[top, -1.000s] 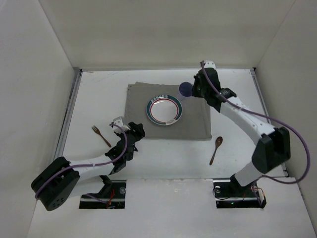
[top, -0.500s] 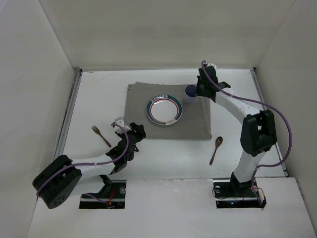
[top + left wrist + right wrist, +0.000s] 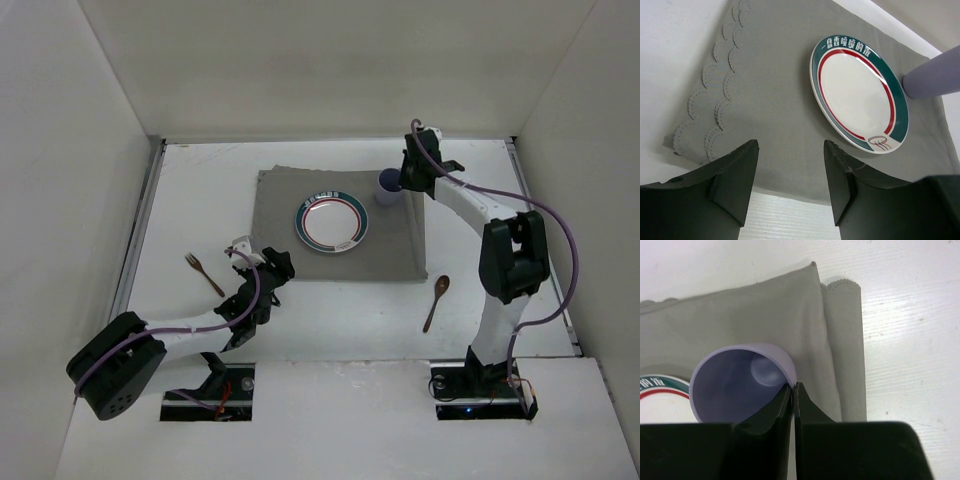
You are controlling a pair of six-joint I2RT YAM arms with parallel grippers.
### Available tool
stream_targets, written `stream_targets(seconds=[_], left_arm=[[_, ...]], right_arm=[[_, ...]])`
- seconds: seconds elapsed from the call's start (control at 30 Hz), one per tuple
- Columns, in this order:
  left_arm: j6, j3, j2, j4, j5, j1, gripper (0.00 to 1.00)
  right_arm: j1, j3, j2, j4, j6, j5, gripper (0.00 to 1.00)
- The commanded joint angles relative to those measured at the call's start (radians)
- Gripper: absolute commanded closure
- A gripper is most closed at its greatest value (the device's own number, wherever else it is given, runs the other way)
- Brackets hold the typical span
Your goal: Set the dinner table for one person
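A lavender cup [image 3: 387, 187] stands upright on the far right part of the grey cloth mat [image 3: 290, 205], beside the white plate [image 3: 331, 223] with a green and red rim. My right gripper [image 3: 401, 182] is shut on the cup's rim [image 3: 790, 371], one finger inside and one outside. My left gripper [image 3: 277, 263] is open and empty over the dinner table [image 3: 330, 310] at the mat's near edge [image 3: 765, 165]; the plate [image 3: 860, 92] and cup [image 3: 935, 77] show beyond it. A wooden fork [image 3: 203, 273] lies left, a wooden spoon [image 3: 436, 301] right.
White walls enclose the table on the left, back and right. Metal strips [image 3: 140, 230] run along the side edges. The mat's right edge is folded over [image 3: 840, 340] next to the cup.
My right gripper has lowered the cup from a tilted hold to upright on the mat's far right corner, shifting slightly right. The left arm has not moved.
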State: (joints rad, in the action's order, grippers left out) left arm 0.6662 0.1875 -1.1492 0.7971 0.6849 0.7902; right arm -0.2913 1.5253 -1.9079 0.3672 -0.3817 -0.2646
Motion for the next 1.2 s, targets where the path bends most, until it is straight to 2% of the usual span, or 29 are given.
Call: stream_targets(seconds=[0.0, 0.13, 0.33, 0.47, 0.6, 0.67, 0.73, 0.83, 0.9, 0.97, 1.07, 1.17], left_arm=[[0.006, 0.020, 0.012, 0.060, 0.008, 0.005, 0.47], [0.004, 0.023, 0.006, 0.059, 0.008, 0.005, 0.47], [0.006, 0.023, 0.006, 0.060, 0.008, 0.007, 0.47], [0.007, 0.021, 0.017, 0.057, 0.008, 0.008, 0.47], [0.010, 0.024, 0.009, 0.054, 0.008, 0.013, 0.47], [0.004, 0.027, 0.011, 0.053, 0.007, 0.017, 0.48], [0.004, 0.024, 0.019, 0.053, 0.007, 0.019, 0.48], [0.004, 0.027, 0.026, 0.051, 0.007, 0.024, 0.48], [0.004, 0.029, 0.023, 0.051, 0.007, 0.028, 0.48], [0.004, 0.024, 0.039, 0.051, 0.007, 0.034, 0.48], [0.004, 0.018, 0.066, 0.045, 0.011, 0.037, 0.48], [0.006, 0.018, 0.065, 0.044, 0.007, 0.037, 0.48]], right_arm=[[0.002, 0.059, -0.013, -0.030, -0.017, 0.010, 0.86], [0.002, 0.050, 0.018, -0.040, -0.022, 0.007, 0.67], [-0.002, -0.002, 0.108, -0.050, -0.023, 0.001, 0.54], [-0.002, -0.123, 0.228, -0.091, -0.037, -0.007, 0.49], [-0.002, -0.328, 0.396, -0.154, -0.086, -0.034, 0.48], [-0.013, -0.471, 0.508, -0.181, -0.130, -0.099, 0.49], [-0.036, -0.607, 0.614, -0.177, -0.161, -0.166, 0.56], [-0.076, -0.792, 0.774, -0.095, -0.268, -0.235, 0.78], [-0.105, -0.884, 0.855, 0.013, -0.388, -0.246, 0.82], [-0.157, -0.950, 0.918, 0.112, -0.509, -0.252, 0.81], [-0.248, -0.972, 0.955, 0.264, -0.649, -0.257, 0.67], [-0.294, -0.962, 0.948, 0.358, -0.692, -0.298, 0.60]])
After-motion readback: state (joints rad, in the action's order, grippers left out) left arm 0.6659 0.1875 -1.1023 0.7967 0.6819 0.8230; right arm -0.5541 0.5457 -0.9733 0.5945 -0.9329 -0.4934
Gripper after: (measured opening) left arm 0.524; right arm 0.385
